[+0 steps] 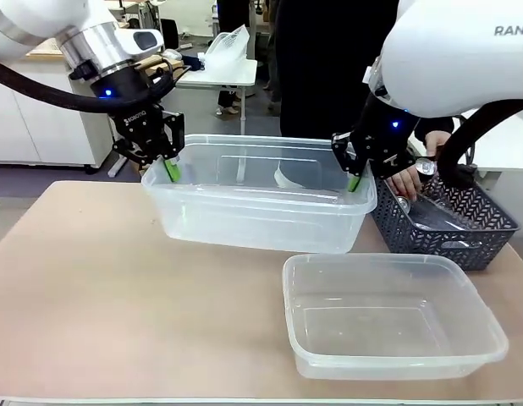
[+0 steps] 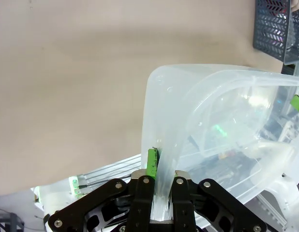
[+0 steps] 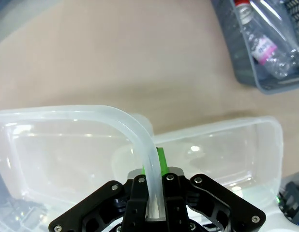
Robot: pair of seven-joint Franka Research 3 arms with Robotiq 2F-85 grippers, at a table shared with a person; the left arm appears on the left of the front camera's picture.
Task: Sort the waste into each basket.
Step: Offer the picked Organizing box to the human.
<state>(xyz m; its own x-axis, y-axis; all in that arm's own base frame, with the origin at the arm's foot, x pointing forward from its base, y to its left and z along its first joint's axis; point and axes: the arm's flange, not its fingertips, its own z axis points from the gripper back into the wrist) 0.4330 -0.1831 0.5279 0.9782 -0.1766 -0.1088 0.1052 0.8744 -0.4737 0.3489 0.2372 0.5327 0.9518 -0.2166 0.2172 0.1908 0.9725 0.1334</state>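
Beige bench point(image 1: 92, 288), workshop behind. Clear tubs: two. Dark lattice basket point(image 1: 452, 235): one, just right of the far tub point(image 1: 244, 216), holding a clear bottle point(image 3: 263, 46); person's hand point(image 1: 407, 179) over it. Left tool point(image 1: 170, 167) clamped on the far tub's left rim, right tool point(image 1: 355, 182) clamped on its right rim. Near tub point(image 1: 371, 258) lies ungripped in front.

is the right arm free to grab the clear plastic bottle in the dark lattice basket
Probably not: the right gripper is shut on the rim of the large transparent plastic tub, and a person's hand is at the dark slate-blue lattice basket with the clear plastic bottle.
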